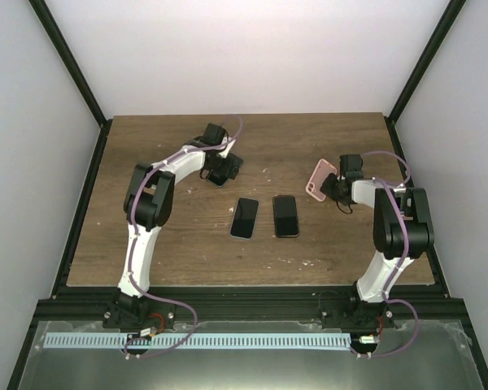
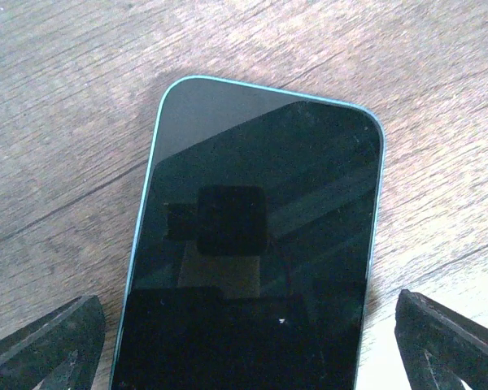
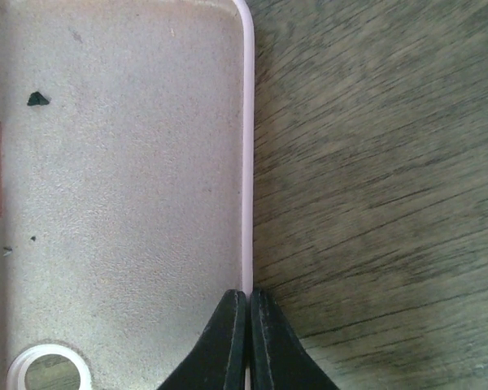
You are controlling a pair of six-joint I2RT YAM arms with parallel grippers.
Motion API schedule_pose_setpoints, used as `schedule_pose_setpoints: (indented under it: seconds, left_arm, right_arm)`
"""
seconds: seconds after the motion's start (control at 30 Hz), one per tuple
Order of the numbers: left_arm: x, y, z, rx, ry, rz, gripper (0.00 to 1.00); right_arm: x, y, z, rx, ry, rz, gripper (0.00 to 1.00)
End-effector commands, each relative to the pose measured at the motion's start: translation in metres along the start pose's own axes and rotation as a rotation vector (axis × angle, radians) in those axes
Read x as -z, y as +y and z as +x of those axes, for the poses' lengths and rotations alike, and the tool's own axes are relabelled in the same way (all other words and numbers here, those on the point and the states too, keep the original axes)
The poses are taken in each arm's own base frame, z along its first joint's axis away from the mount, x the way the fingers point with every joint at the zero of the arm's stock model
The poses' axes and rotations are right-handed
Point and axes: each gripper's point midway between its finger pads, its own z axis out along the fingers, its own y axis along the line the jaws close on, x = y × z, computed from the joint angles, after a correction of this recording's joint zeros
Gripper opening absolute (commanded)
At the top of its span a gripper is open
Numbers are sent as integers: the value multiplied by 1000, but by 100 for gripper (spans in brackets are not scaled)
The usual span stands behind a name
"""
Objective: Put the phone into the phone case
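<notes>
A dark-screened phone (image 2: 252,244) with a teal rim lies flat on the wooden table. My left gripper (image 2: 248,349) is open, with one finger on each side of the phone's long edges and a gap at both. In the top view this gripper (image 1: 221,171) is at the far left-centre of the table, and the phone under it is mostly hidden. The pink phone case (image 3: 122,162) shows its hollow inside. My right gripper (image 3: 249,325) is shut on the case's side rim. In the top view the case (image 1: 317,179) stands tilted at the right, beside that gripper (image 1: 333,189).
Two more dark phones lie side by side in the middle of the table, one on the left (image 1: 245,218) and one on the right (image 1: 286,215). Black frame posts run along the table's sides, and a metal rail lies at the near edge.
</notes>
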Motion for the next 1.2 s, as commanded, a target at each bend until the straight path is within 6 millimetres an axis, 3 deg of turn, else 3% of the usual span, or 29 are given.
schedule_pose_setpoints:
  seconds: [0.0,0.1,0.27,0.63,0.73,0.97,1.17]
  left_arm:
    - [-22,-2,37,-41,132,-52,98]
    - [-25,-2,39,-53,146,-68,97]
    - [-24,-1,43,-40,168,-73,85]
    - [1,5,46,60,170,-128,65]
    - [11,10,47,92,169,-156,60]
    - [43,24,54,168,195,-216,60]
    - [84,29,49,262,153,-175,60]
  right_arm:
    - [11,3,-7,17,-11,-9,1]
    - [15,5,-8,21,-12,-11,1]
    - [26,8,-7,30,-23,-33,1]
    - [50,38,13,40,19,-187,1]
    - [58,60,27,67,42,-243,1]
    - [69,135,75,174,112,-343,1]
    - [70,199,131,247,198,-427,1]
